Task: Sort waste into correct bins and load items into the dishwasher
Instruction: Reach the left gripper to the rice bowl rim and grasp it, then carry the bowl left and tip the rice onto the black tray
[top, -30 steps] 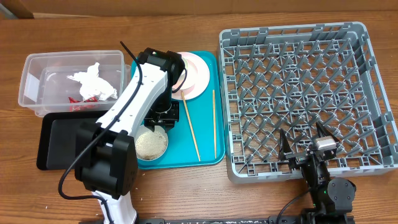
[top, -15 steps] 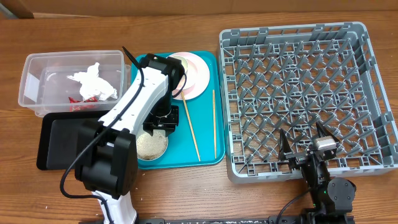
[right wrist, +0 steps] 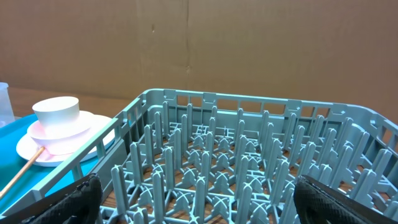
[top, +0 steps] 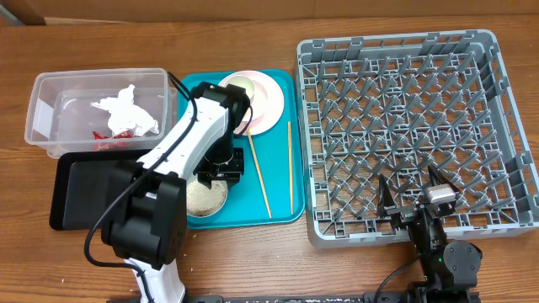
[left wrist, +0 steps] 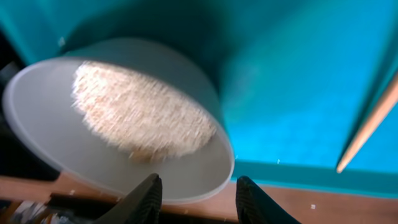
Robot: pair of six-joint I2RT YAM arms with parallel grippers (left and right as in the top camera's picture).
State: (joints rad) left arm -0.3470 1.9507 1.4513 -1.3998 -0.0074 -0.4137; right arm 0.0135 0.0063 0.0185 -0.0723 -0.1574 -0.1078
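Left arm point(top: 189, 135) hides pt of rice bowl point(top: 205, 197) & pink plate point(top: 268, 101).

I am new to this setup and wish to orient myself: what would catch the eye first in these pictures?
The big grey dish rack on the right, empty, dominates the table. In the middle, the left arm reaches down over the teal tray, its jaws on either side of the rim of a bowl of rice.

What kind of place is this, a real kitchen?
Probably not a kitchen: more likely a robot practice setup for clearing dishes. A grey dish rack sits on a wooden table beside a teal tray with a rice bowl, and plain cardboard stands behind.
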